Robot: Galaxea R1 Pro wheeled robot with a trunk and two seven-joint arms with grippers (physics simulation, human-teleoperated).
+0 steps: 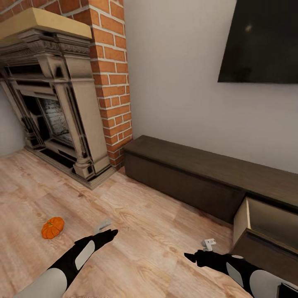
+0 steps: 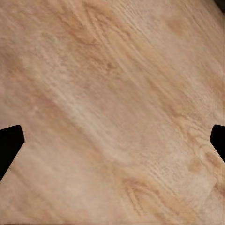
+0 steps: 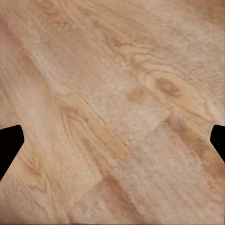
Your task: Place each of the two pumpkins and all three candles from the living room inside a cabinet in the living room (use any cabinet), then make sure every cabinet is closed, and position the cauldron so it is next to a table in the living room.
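One bright-orange pumpkin (image 1: 52, 227) lies on the wooden floor at the left, a short way left of my left gripper (image 1: 108, 235). The long dark-brown cabinet (image 1: 186, 165) runs along the wall under the TV, and its right drawer (image 1: 265, 225) stands pulled out, showing a pale interior. My right gripper (image 1: 190, 256) hovers over the floor just left of that drawer. In both wrist views the left gripper (image 2: 112, 140) and right gripper (image 3: 112, 140) are open over bare planks, holding nothing. The candles, cauldron and table are out of view.
A large stone fireplace (image 1: 54, 103) and a brick column (image 1: 111, 74) fill the back left. A black TV (image 1: 265, 41) hangs on the wall above the cabinet. Wooden floor (image 1: 145, 231) stretches between me and the cabinet.
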